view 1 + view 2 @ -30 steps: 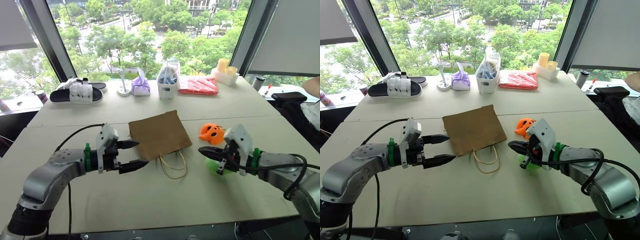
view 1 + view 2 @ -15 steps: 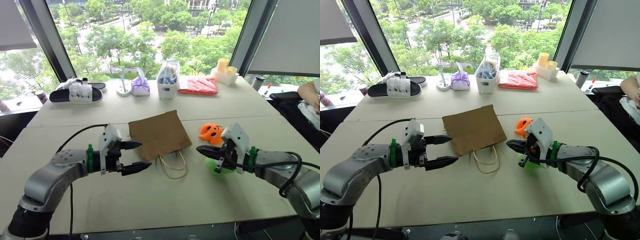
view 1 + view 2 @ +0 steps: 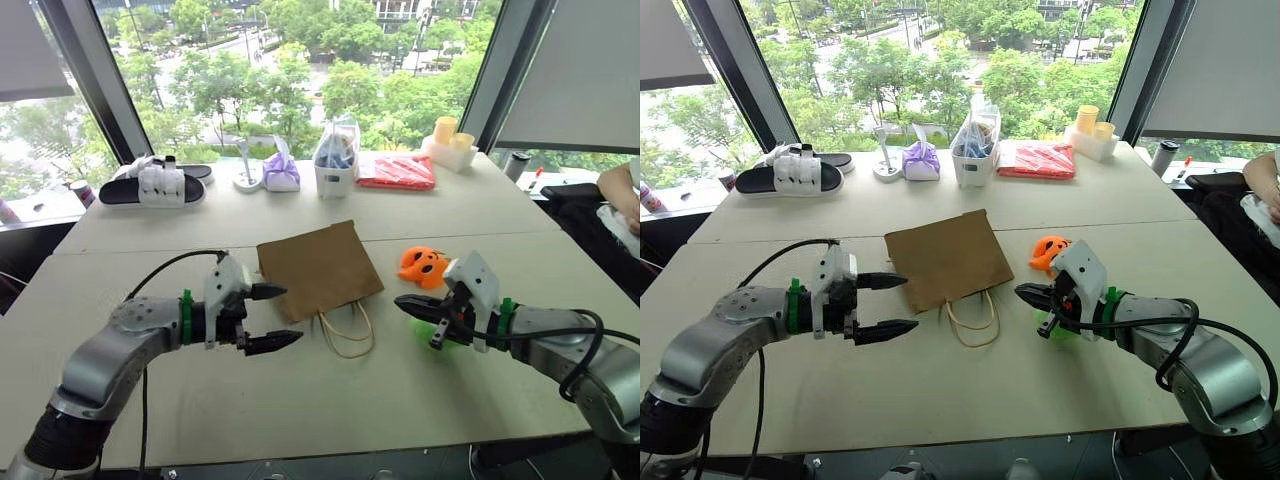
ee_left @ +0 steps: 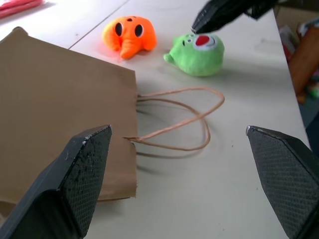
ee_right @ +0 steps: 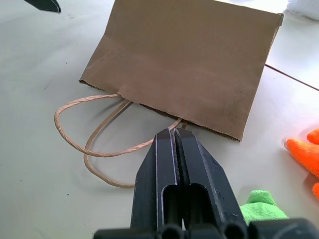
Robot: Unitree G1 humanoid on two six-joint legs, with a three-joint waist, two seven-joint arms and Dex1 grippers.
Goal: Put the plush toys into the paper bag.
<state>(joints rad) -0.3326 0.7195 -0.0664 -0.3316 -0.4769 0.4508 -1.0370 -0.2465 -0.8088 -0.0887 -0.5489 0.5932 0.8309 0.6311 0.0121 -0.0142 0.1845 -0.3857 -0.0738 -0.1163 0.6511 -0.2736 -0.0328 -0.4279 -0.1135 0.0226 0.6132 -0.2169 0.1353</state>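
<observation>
Bag (image 3: 318,268) flat on table (image 3: 300,400), handles toward robot. Left end effector (image 3: 272,317) spread wide, empty, beside bag's edge. Right end effector (image 3: 408,303) pressed together, empty, over green toy (image 4: 198,54). Orange toy (image 3: 423,266) just beside green toy, right of bag.

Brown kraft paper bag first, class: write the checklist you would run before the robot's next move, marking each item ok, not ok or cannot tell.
1. Brown kraft paper bag lying flat, mouth shut: not ok for loading.
2. Beige twine handles free on the table: ok.
3. Left gripper open beside the bag's mouth: ok.
4. Right gripper shut, holding nothing: ok.
5. Orange plush toy and lime green plush toy outside the bag: not ok.
</observation>
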